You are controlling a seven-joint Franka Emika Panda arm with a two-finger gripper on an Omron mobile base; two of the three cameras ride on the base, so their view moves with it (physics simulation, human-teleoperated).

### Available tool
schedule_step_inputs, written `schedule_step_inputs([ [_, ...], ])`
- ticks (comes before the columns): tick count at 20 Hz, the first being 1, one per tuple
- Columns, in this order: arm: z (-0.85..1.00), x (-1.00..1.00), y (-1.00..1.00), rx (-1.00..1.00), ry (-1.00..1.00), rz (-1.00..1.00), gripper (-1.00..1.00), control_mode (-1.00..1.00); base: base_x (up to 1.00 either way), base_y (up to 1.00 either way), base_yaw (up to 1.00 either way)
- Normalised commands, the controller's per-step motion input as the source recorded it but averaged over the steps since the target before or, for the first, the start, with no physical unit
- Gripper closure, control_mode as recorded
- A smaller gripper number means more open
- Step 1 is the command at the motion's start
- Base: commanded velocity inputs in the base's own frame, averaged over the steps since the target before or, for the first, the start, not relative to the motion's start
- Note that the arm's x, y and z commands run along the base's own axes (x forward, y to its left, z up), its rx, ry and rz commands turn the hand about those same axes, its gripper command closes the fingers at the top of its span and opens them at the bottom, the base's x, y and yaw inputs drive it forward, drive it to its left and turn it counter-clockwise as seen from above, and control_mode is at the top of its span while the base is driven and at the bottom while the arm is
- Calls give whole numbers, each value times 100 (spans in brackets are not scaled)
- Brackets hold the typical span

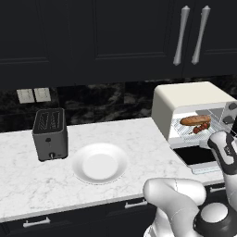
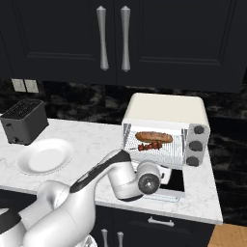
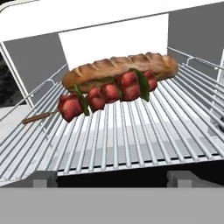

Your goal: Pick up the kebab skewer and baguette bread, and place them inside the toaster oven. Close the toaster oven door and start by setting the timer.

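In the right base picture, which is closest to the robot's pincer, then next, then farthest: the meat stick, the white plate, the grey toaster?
1. Red-brown kebab skewer, just ahead on the oven rack.
2. Round white plate, off to the left.
3. Dark grey slot toaster, far left by the wall.

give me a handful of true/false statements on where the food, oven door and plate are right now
1. The baguette bread lies on the wire rack inside the toaster oven. True.
2. The kebab skewer sits on the white plate. False: it lies on the rack, just in front of the baguette; the plate holds nothing.
3. The toaster oven door is shut. False: it is folded down open over the counter.
4. The claw is shut on the skewer. False: its tips stand apart, short of the rack, holding nothing.
5. The grey slot toaster stands left of the plate. True.
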Motion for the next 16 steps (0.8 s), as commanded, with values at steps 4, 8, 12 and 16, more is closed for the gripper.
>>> schedule_step_inputs([
  [4,0,2,-10,-9,-2,0,-100,-100,0,0,0],
  [8,0,0,-7,-15,-6,0,-100,-100,0,0,0],
  [12,0,0,0,-17,-8,0,-100,-100,0,0,0],
  [16,0,12,0,-4,-1,2,-100,-100,0,0,0],
])
